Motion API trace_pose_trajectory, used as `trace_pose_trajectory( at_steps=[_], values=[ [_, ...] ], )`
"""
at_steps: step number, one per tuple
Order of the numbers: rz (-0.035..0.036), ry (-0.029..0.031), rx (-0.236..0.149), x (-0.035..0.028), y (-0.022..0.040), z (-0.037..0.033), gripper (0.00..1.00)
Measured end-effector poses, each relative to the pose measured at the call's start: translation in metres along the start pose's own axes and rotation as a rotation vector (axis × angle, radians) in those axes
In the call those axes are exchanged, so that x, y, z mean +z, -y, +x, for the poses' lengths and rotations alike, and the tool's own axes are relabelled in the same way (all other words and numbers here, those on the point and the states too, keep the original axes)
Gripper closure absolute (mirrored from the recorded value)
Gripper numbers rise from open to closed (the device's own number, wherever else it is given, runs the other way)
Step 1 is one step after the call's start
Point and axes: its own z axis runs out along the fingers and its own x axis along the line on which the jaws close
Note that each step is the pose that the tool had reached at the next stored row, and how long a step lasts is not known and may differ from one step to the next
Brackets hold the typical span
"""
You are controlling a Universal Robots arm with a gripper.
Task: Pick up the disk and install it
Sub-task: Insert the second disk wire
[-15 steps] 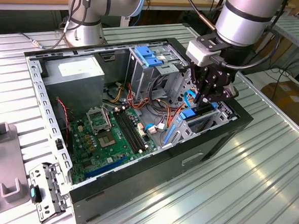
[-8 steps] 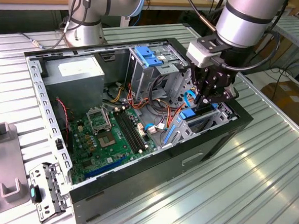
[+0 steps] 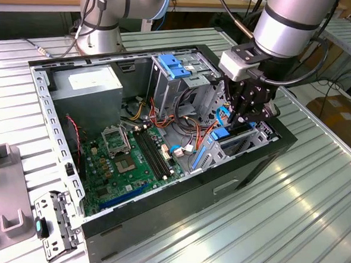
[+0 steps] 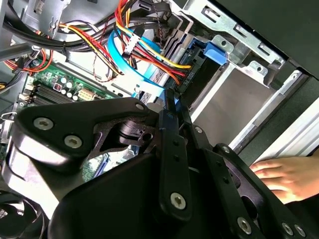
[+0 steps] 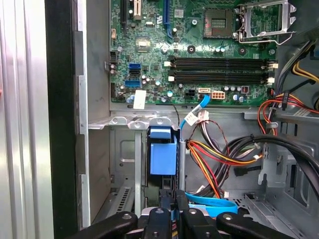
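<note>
My gripper (image 3: pixel 243 112) hangs inside the open computer case (image 3: pixel 244 171), its fingers (image 5: pixel 168 206) drawn narrow around the black middle of the disk (image 5: pixel 163 158). The disk stands on edge in the metal drive bay (image 5: pixel 124 164), beside the coloured cables (image 5: pixel 214 159). A person's hand (image 4: pixel 291 177) rests near the case.

Pincer (image 4: pixel 172 107) above blue-bracketed bay (image 4: pixel 215 51)

We count one open computer case (image 3: pixel 244 171), one green motherboard (image 3: pixel 132 164), one grey power supply (image 3: pixel 85 90), two robot arms (image 3: pixel 295 22), one gripper (image 3: pixel 243 109), and one hand (image 4: pixel 289 177).
</note>
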Motion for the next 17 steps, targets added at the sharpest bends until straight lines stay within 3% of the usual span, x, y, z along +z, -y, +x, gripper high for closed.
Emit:
trace_pose_trajectory(
  at_steps=[6,11,12,14,16,17],
  values=[
    [-0.0001,0.003,0.0,0.0062,-0.0006,0.0026,0.84],
    [0.0002,0.0046,0.0,0.0067,-0.0005,0.0029,0.83],
    [0.0001,0.0042,0.0,0.0022,-0.0002,0.003,0.76],
    [0.0002,0.004,0.0,-0.0095,0.0007,0.0032,0.76],
    [0.0001,0.004,0.0,-0.0105,0.0008,0.0032,0.78],
    [0.0001,0.0041,0.0,-0.0107,0.0008,0.0032,0.89]
  ],
)
